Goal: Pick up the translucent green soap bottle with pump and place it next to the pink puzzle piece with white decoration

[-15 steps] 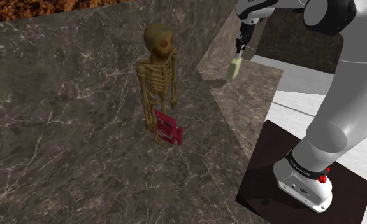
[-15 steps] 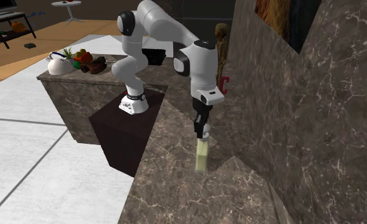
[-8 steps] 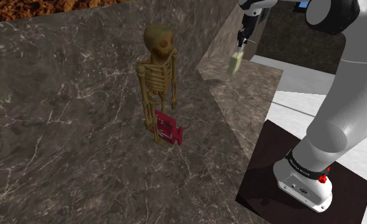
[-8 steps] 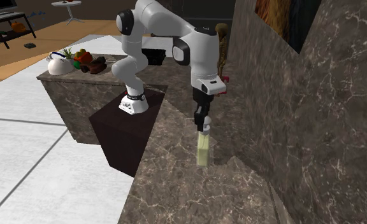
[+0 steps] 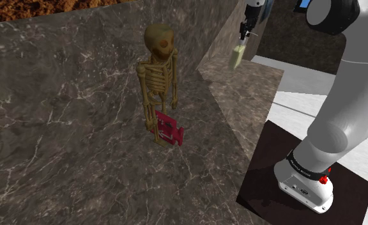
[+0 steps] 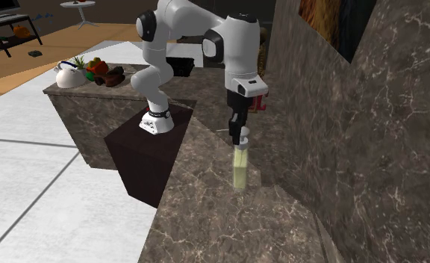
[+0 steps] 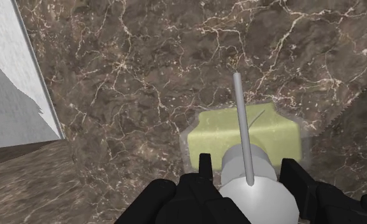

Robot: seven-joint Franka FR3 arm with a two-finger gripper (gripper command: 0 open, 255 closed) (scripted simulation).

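Pale green soap bottle (image 5: 237, 56) hangs at the shoulder view's upper right, pinched at its pump by the claw (image 5: 243, 42), well apart from the pink puzzle piece (image 5: 168, 129) at the skeleton's (image 5: 158, 77) feet mid-frame: pickup looks done, carry and set-down remain. Second exterior view: white arm (image 6: 232, 37) arches over, wrist pointing straight down at frame centre, bottle upright, seemingly just off the veined bench (image 6: 206, 217). Wrist view: black fingers (image 7: 206, 168) clasp the white pump collar (image 7: 249, 184).
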